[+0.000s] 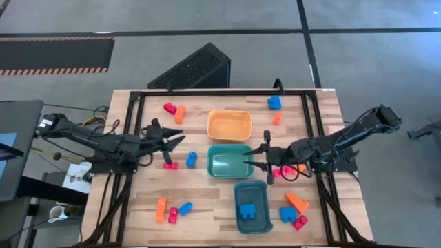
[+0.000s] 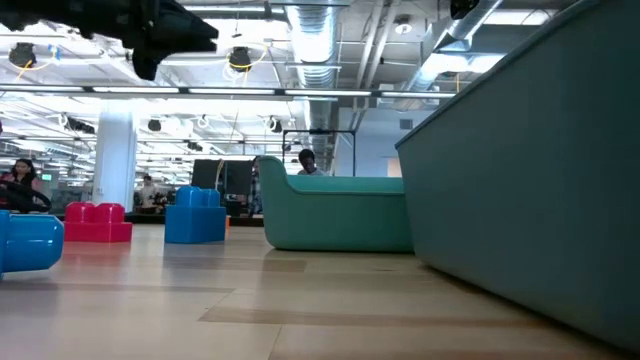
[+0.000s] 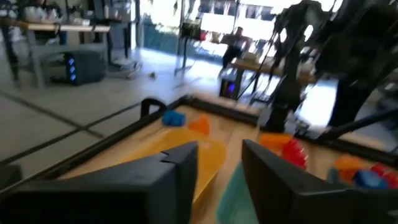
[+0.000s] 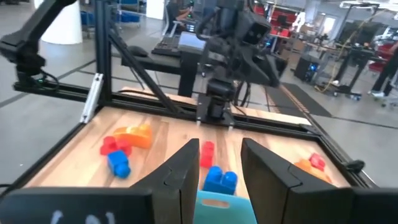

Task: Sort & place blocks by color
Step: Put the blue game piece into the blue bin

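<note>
Small blocks lie scattered on the wooden table (image 1: 207, 189): a red one (image 1: 170, 165) and a blue one (image 1: 191, 159) left of the teal bin (image 1: 229, 160), more in the corners, and a blue one (image 1: 248, 210) inside the blue bin (image 1: 250, 205). My left gripper (image 1: 176, 141) hovers open over the table's left half, above the red block, and points toward the orange bin (image 1: 229, 125); nothing lies between its fingers (image 3: 217, 158). My right gripper (image 1: 264, 157) stands open at the teal bin's right rim with nothing in it (image 4: 216, 155), above a red block (image 1: 282, 172).
Blocks lie in groups at the far left (image 1: 173, 111), far right (image 1: 275, 109), near left (image 1: 172, 211) and near right (image 1: 295, 211). A black frame (image 1: 127, 138) runs round the table. People show in the room behind (image 2: 306, 160).
</note>
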Controlling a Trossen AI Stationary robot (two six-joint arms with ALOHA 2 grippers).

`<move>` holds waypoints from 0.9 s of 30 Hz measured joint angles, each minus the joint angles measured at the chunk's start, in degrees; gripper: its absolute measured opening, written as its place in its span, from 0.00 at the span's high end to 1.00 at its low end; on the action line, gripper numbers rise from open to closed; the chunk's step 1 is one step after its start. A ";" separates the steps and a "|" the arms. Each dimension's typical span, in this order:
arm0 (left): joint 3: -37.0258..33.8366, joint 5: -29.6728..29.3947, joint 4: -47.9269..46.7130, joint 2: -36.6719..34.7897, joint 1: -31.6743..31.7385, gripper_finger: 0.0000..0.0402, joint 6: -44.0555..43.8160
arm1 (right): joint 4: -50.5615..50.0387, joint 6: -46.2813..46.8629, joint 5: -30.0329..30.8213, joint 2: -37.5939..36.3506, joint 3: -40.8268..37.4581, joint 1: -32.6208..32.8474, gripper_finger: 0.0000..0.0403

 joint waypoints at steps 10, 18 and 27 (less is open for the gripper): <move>17.53 -2.62 -34.87 12.06 -0.05 0.33 -19.47 | -0.06 -0.02 -0.01 0.01 0.00 0.80 0.62; 20.61 4.93 -39.60 20.96 -1.60 0.26 -31.40 | -0.06 0.07 0.02 0.02 0.00 0.80 0.62; 20.61 6.65 -40.08 29.49 -3.21 0.26 -42.72 | -0.01 0.20 0.07 0.02 0.00 0.80 0.61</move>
